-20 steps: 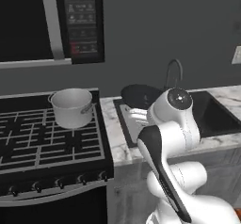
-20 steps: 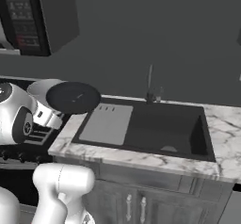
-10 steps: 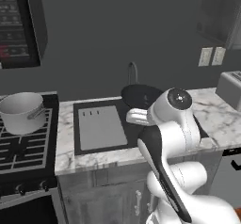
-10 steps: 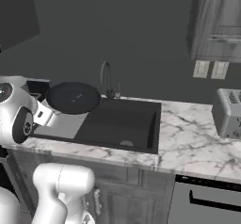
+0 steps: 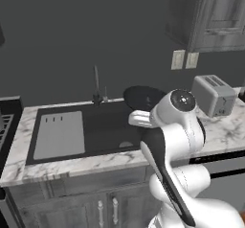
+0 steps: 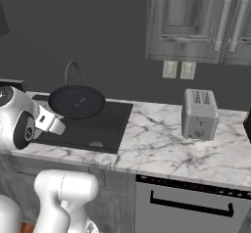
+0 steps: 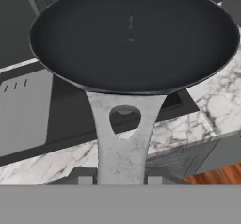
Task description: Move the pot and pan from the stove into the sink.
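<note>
The claw (image 7: 122, 180) was clamped on the light metal handle of the pan (image 7: 134, 35), holding the dark pan level in the air above the right end of the sink (image 5: 103, 129). Below it the sink's dark basin lay in the marble surface (image 6: 162, 141), with the grey drainboard (image 5: 60, 135) at its left and the faucet (image 5: 96, 85) at its far edge. Farther right on the surface stood a toaster (image 6: 199, 113).

White glossy arm (image 5: 178, 141), rounded bulbous segments, dark joint bands, round dark-grey end cap.
</note>
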